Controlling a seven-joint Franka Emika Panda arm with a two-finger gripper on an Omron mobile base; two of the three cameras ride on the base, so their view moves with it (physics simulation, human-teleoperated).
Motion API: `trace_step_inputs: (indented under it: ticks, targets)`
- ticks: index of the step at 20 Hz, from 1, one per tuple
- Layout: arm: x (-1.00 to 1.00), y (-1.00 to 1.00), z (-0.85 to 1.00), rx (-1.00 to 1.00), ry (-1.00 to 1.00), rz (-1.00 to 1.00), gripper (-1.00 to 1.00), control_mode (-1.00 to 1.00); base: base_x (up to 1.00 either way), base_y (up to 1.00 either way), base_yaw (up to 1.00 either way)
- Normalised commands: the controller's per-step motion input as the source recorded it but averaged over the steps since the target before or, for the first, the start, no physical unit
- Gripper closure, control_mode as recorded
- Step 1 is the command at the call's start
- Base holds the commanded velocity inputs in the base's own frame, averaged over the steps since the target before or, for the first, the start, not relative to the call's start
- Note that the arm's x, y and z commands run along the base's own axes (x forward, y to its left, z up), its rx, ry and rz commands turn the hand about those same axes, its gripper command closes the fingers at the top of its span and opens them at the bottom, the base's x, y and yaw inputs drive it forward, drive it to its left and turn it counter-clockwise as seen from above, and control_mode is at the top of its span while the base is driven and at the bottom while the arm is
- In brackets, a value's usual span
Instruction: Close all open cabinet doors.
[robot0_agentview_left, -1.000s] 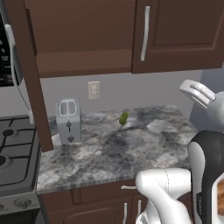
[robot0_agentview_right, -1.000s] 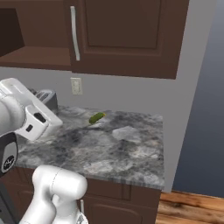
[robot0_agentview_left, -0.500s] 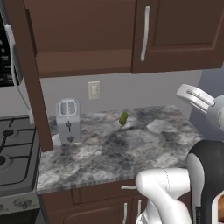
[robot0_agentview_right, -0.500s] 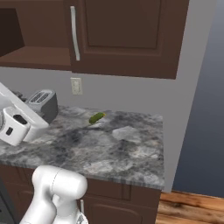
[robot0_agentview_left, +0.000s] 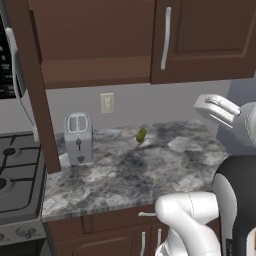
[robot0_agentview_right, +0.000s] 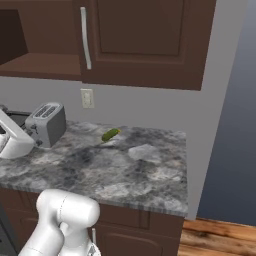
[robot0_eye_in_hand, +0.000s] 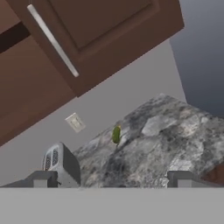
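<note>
Two upper cabinet doors show. The left cabinet door (robot0_agentview_left: 31, 85) stands swung open, edge-on toward me, with its long silver handle (robot0_agentview_left: 20, 75) on its left face; behind it the cabinet's inside (robot0_agentview_left: 95, 40) lies bare. The right cabinet door (robot0_agentview_left: 205, 40) is shut, and the hand view shows it too (robot0_eye_in_hand: 109, 30), with its bar handle (robot0_eye_in_hand: 52, 39). My gripper (robot0_eye_in_hand: 111, 180) is open with nothing between its fingertips (robot0_eye_in_hand: 43, 179). It hovers over the counter's right part, well to the right of the open door. The white hand (robot0_agentview_left: 217, 107) sits at the right, and also at the left edge (robot0_agentview_right: 11, 140).
A grey toaster (robot0_agentview_left: 78, 137) stands on the granite counter (robot0_agentview_left: 150, 175) beside the open door's lower edge. A small green pickle (robot0_agentview_left: 142, 134) lies near the back wall under an outlet (robot0_agentview_left: 107, 102). A stove (robot0_agentview_left: 15, 170) and a microwave (robot0_agentview_left: 5, 70) are at the left.
The hand has swung further left in the right base view, almost to its edge, and shifted slightly in the left base view. The jaws stayed open; the doors did not move.
</note>
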Motion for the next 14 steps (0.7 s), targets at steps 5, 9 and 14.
trace_step_inputs:
  ticks: [5,9,14]
  targets:
    - [-0.27,0.25,0.11,0.00,0.13,0.09,-1.00,-1.00,0.00,0.00,0.00]
    - [-0.28,0.21,0.02,0.00,0.04,0.20,-1.00,-1.00,0.00,0.00,0.00]
    - [-0.23,0.18,0.02,0.02,0.00,0.27,-1.00,-1.00,0.00,0.00,0.00]
